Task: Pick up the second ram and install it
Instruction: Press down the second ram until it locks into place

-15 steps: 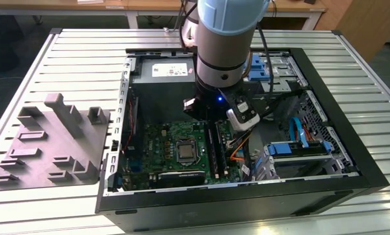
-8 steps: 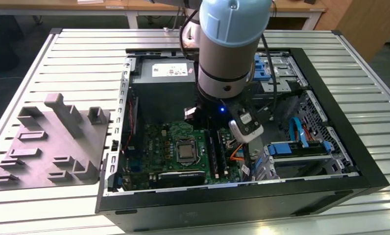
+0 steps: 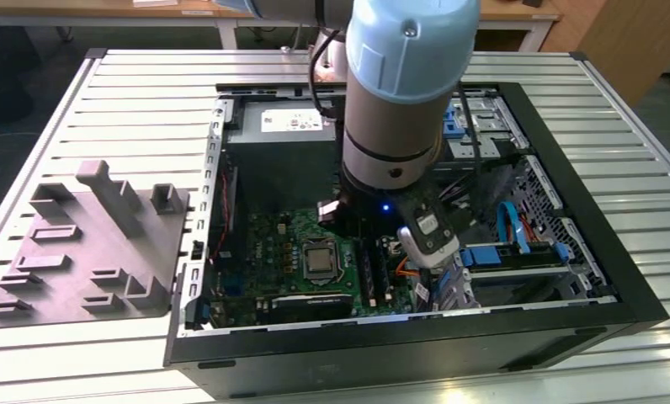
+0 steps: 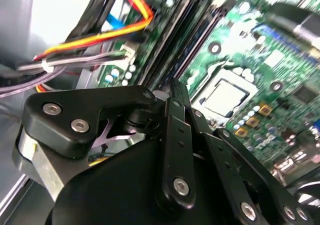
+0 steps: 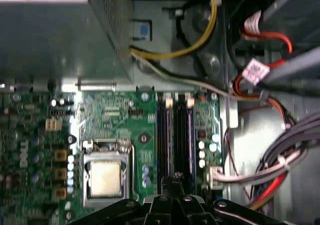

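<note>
An open computer case [image 3: 604, 278] is set on a slatted metal worktop [image 3: 144, 93]. The gripper [image 5: 176, 181] is lowered over the motherboard [image 5: 100, 120]; its fingers are shut on nothing.

The computer case [image 3: 604, 278] lies open on the slatted table [image 3: 122, 109]. A fixture block [image 3: 88, 252] rests on the table at the exterior view's left of the case. The motherboard [image 3: 279, 252] lies inside the case; the arm [image 3: 402, 93] reaches in above its memory slots [image 5: 175, 135], beside the processor socket [image 5: 106, 177].
</note>
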### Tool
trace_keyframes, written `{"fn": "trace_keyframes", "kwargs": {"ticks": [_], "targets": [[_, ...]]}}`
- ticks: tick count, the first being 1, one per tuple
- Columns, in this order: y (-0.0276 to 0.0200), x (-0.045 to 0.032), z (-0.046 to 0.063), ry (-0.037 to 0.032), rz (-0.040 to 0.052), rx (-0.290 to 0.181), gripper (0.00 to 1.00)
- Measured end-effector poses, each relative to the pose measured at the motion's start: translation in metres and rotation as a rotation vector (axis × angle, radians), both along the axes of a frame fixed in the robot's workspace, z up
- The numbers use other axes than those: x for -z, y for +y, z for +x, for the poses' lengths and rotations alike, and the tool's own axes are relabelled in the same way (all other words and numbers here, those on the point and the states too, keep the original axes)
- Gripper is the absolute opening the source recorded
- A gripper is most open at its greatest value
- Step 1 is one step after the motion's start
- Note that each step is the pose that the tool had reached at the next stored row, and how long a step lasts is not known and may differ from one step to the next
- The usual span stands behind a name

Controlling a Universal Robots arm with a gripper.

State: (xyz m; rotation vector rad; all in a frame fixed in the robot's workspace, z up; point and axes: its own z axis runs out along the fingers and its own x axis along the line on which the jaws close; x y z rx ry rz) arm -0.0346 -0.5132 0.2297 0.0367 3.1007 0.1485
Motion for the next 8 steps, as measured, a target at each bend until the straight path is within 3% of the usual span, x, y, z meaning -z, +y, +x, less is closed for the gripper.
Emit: {"fn": "trace_keyframes", "kwargs": {"ticks": [5, 8], "targets": [[-0.0129, 0.0005, 0.000, 0.0000, -0.0001, 0.000, 0.10], [-0.0167, 0.0007, 0.000, 0.0000, -0.0003, 0.000, 0.10]]}}
